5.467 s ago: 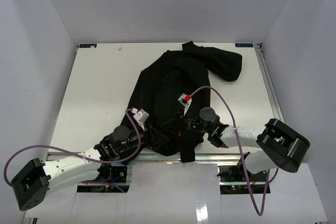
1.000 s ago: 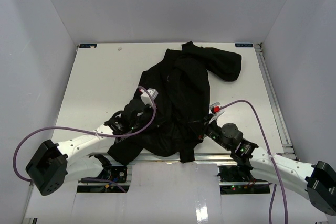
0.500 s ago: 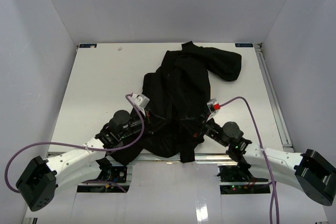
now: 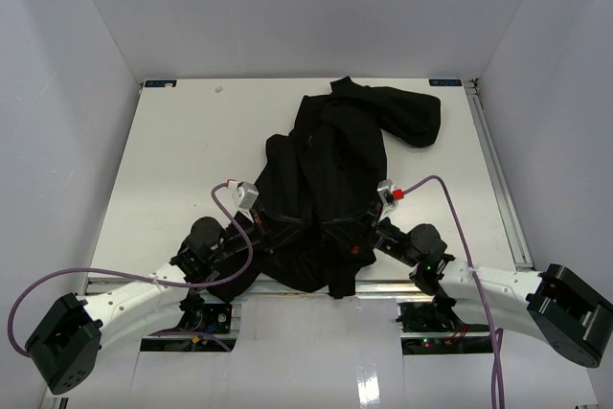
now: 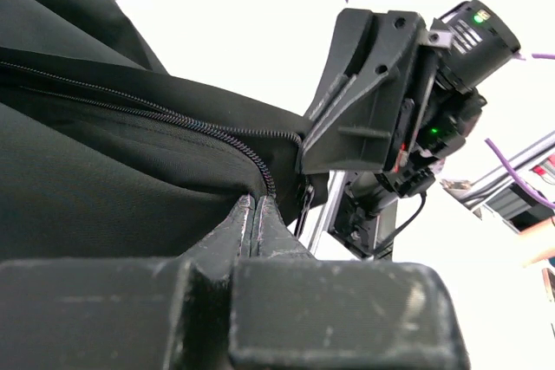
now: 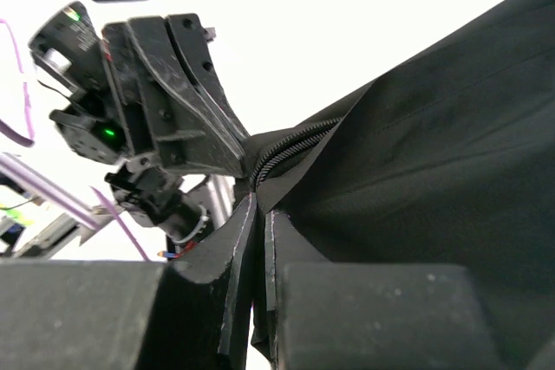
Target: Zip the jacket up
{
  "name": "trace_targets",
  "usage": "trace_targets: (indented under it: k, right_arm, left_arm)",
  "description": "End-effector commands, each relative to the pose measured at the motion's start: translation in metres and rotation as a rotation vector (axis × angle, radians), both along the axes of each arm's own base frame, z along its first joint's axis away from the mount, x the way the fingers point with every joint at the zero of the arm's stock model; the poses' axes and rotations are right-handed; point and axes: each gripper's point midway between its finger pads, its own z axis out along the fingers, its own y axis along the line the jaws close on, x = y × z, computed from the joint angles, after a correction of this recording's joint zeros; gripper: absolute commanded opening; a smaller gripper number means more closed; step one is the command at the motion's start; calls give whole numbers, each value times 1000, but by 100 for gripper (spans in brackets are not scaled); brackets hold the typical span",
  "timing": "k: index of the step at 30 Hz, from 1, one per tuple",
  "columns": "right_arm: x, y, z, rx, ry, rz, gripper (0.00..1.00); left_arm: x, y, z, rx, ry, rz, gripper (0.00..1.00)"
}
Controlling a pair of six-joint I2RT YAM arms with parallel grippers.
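Top external: left arm [image 4: 134, 289], right arm [image 4: 488, 281] angle inward, pinching jacket [image 4: 335, 150].

The right gripper [image 6: 258, 207] pinches the black jacket [image 6: 434, 153] at its edge, just beside the zipper teeth [image 6: 290, 139]. Facing it, the left gripper [image 6: 245, 159] clamps the other edge, its jaws closed.
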Motion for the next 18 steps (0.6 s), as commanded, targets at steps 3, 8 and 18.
trace_targets:
  k: [3,8,18]
  right_arm:
    - [-11,2,40,141,-27,66,8]
    - [-9,4,40,162,26,67,8]
    - [-16,15,55,251,39,160,8]
  left_arm:
    - [-23,7,32,-132,-124,-71,0]
    - [-27,11,37,-161,-148,-70,0]
    - [-28,12,33,-172,-146,-72,0]
